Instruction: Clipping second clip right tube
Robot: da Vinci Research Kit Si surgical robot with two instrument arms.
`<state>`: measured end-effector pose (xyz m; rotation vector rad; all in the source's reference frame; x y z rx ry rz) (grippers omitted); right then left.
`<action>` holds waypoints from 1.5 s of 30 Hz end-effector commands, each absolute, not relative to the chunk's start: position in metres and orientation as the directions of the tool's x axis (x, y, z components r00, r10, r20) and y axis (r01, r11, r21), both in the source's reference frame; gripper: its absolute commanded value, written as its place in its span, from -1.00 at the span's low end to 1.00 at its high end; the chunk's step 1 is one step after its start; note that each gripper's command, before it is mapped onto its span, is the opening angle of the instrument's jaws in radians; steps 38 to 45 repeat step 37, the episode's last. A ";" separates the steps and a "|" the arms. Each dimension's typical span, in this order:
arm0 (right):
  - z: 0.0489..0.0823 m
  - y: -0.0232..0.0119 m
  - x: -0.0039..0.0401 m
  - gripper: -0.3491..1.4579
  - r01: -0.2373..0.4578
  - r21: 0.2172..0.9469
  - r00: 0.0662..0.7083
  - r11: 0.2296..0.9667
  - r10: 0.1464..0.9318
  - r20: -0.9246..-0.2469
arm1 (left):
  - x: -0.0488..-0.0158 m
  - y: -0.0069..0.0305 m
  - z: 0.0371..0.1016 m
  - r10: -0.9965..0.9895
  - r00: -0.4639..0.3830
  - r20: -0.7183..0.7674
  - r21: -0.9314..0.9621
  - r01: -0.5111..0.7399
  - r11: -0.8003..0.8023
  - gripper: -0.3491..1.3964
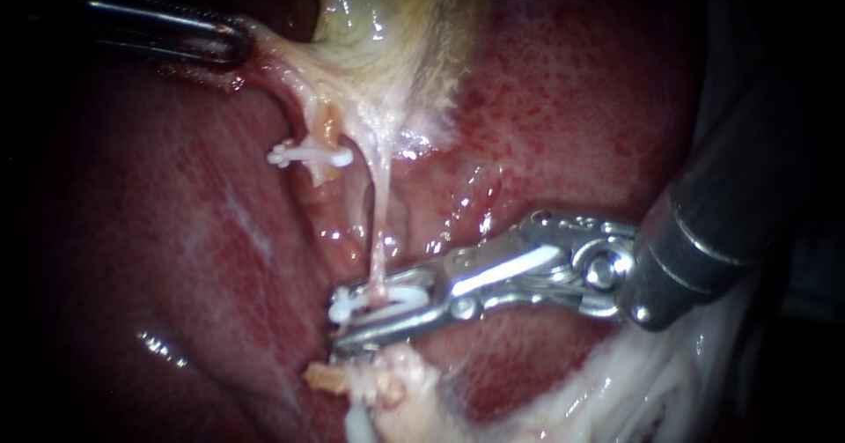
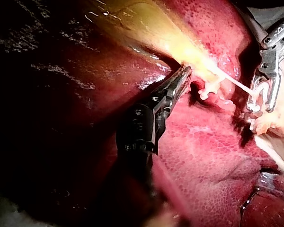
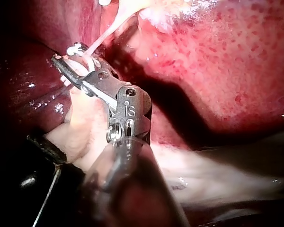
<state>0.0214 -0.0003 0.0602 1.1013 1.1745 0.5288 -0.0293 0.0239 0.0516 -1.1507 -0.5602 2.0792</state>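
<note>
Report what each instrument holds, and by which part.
Left instrument grips the gallbladder at its narrow end. Right instrument holds a white clip by its two legs, set around the right tube.

Liver (image 1: 572, 117) bearing the gallbladder (image 1: 387, 20)
The mottled red liver carries the yellowish gallbladder; pale frayed tissue (image 1: 396, 395) seems to rest on it too.

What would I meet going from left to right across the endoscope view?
Left instrument → upper white clip → thin stretched tube → right instrument's shaft.
</note>
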 end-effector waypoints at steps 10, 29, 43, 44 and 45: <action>0.0602 -0.0003 0.0214 -0.99 0.208 0.886 0.357 0.414 0.811 -0.463 | -0.0293 0.0239 0.0516 0.740 -0.373 -0.560 -0.648 -0.358 -0.672 -1.00; 0.0601 -0.0003 0.0215 -1.00 0.210 0.891 0.361 0.403 0.815 -0.453 | -0.0294 0.0240 0.0517 0.740 -0.372 -0.560 -0.648 -0.359 -0.671 -1.00; 0.0601 -0.0003 0.0214 -1.00 0.211 0.891 0.362 0.402 0.815 -0.453 | -0.0294 0.0240 0.0517 0.740 -0.372 -0.560 -0.648 -0.359 -0.671 -1.00; 0.0601 -0.0003 0.0214 -1.00 0.211 0.891 0.362 0.402 0.815 -0.453 | -0.0294 0.0240 0.0517 0.740 -0.372 -0.560 -0.648 -0.359 -0.671 -1.00; 0.0601 -0.0003 0.0214 -1.00 0.211 0.891 0.362 0.402 0.815 -0.453 | -0.0294 0.0240 0.0517 0.740 -0.372 -0.560 -0.648 -0.359 -0.671 -1.00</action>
